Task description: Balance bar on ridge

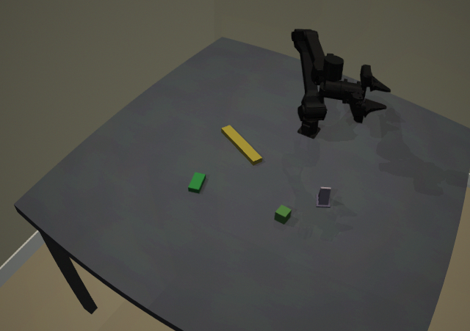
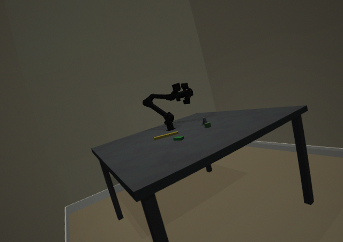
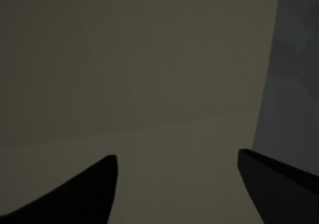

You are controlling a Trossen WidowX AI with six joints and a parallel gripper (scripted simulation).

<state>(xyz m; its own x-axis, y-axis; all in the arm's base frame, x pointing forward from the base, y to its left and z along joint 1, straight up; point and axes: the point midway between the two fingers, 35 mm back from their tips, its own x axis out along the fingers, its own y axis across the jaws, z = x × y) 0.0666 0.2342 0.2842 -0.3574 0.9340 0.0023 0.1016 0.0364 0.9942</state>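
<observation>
While the black parallel-jaw gripper (image 1: 379, 97) hangs high in the air beside the arm's base, the top view shows that nothing of the task is done yet. Its two pointed fingers stand well apart, more than half open, and nothing is between them. The long flat yellow bar (image 1: 241, 144) lies flat on the dark grey table (image 1: 114, 213), well apart from the gripper. The small grey wedge-shaped ridge (image 1: 323, 197) stands nearer the front, also well apart from the bar. A flat green block (image 1: 196, 181) lies near the bar, and a small green cube (image 1: 283, 213) sits just beside the ridge.

From the exterior view, the arm is folded up and the gripper (image 2: 185, 94) is raised far above the table top. The yellow bar (image 2: 165, 135) rests close to the arm's base, with the flat green block (image 2: 178, 138) just beside it. The ridge (image 2: 204, 120) and the green cube (image 2: 207, 124) are further along the table.

From the wrist view, only the two dark fingertips appear at the bottom, with bare wall between them and a strip of table at the right edge. The bar is not visible here.

I judge that the step in hand is the approach to the bar. The next move calls for turning the gripper downward, bringing it over the middle of the bar, and lowering it with the fingers across the narrow width, so that the later balance on the ridge is easier.
</observation>
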